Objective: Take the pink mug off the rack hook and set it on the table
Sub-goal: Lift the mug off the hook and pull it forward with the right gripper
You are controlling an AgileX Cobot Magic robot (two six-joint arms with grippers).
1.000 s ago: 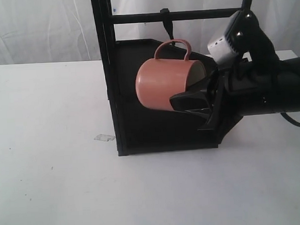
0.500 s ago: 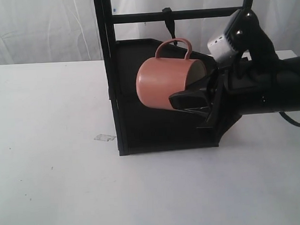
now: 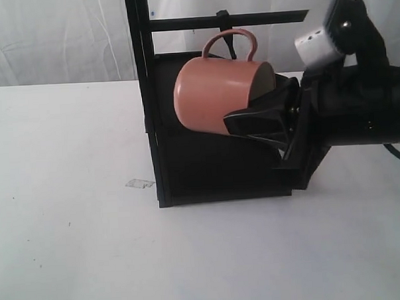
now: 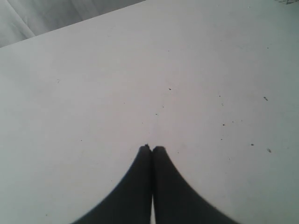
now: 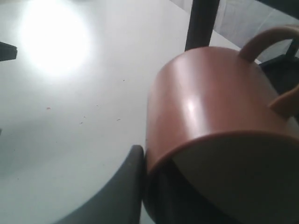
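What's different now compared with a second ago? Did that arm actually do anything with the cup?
Yes. The right end effector, clamped on the pink mug, raised it and nudged it slightly left. The handle now rises almost to the crossbar and passes in front of the rack hook, lifted off it. The grip did not change. The rack barely shifted, and the table looks the same.
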